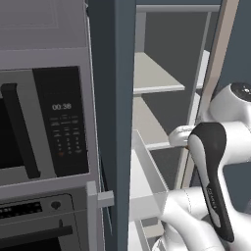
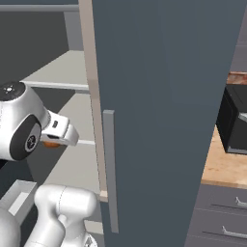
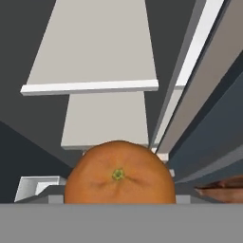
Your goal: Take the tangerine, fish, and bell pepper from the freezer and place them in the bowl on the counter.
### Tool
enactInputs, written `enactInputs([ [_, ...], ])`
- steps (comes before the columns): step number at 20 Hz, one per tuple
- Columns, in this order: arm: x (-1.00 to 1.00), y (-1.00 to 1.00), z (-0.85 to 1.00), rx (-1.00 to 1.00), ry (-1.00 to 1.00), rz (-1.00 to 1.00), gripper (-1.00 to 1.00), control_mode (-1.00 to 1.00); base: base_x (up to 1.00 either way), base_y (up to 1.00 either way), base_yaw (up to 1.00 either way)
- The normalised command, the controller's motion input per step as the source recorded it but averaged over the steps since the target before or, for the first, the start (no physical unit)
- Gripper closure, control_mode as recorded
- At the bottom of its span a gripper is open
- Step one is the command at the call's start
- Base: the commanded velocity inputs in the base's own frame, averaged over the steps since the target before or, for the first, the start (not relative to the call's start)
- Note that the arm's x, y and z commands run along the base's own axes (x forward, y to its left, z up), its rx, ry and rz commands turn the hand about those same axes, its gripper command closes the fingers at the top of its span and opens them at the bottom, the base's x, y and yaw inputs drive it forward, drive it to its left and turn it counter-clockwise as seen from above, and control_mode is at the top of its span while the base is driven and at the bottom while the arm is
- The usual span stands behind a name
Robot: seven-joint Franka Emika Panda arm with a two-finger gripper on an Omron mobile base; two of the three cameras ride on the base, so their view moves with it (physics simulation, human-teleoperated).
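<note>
The arm reaches into the open freezer (image 1: 110, 98), a tall dark blue-grey cabinet with pale grey inner shelves (image 1: 149, 73). In the hand view the tangerine (image 3: 119, 173) sits at 6 o'clock, very close to the camera, its small green stem scar facing the lens. The fingertips are hidden below it, so whether the gripper is clamped on the fruit or merely around it cannot be told; the fruit's place right between where the tips would rise suggests it lies within the jaws, which stand partly apart. Behind the tangerine, toward 12 o'clock, two pale shelves (image 3: 90, 61) recede one above the other.

In the right base view the gripper (image 2: 57, 140) points toward 3 o'clock from the white wrist, and a sliver of the orange tangerine (image 2: 50, 144) shows just beneath the hand, in front of a shelf edge. The dark freezer door (image 2: 164, 111) stands open and covers most of this view, with a grey handle bar at its 7 o'clock. Past the door at 3 o'clock lies the beige-orange counter (image 2: 222, 169) with a black appliance (image 2: 234, 120) on it and grey drawers (image 2: 217, 217) under it.

In the left base view a clear drawer (image 1: 144, 181) is pulled out below the shelves, and a black-fronted microwave (image 1: 54, 122) stands at 9 o'clock, with an oven (image 1: 39, 220) beneath it
</note>
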Motion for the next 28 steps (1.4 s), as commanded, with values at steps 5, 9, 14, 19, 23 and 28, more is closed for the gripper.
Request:
enactInputs([
  [5,0.0,0.0,0.0,0.0,0.0,0.0,1.0,1.0,-0.3,-0.42,0.0],
  [9,0.0,0.0,0.0,0.0,0.0,0.0,1.0,1.0,-0.45,-0.73,-0.01],
  [14,0.0,0.0,0.0,0.0,0.0,0.0,1.0,1.0,-0.15,-0.93,-0.02],
  [19,0.0,0.0,0.0,0.0,0.0,0.0,1.0,1.0,0.0,-1.0,-0.04],
  [23,0.0,0.0,0.0,0.0,0.0,0.0,1.0,1.0,0.0,-1.0,-0.04],
  [28,0.0,0.0,0.0,0.0,0.0,0.0,1.0,1.0,0.0,-1.0,-0.04],
])
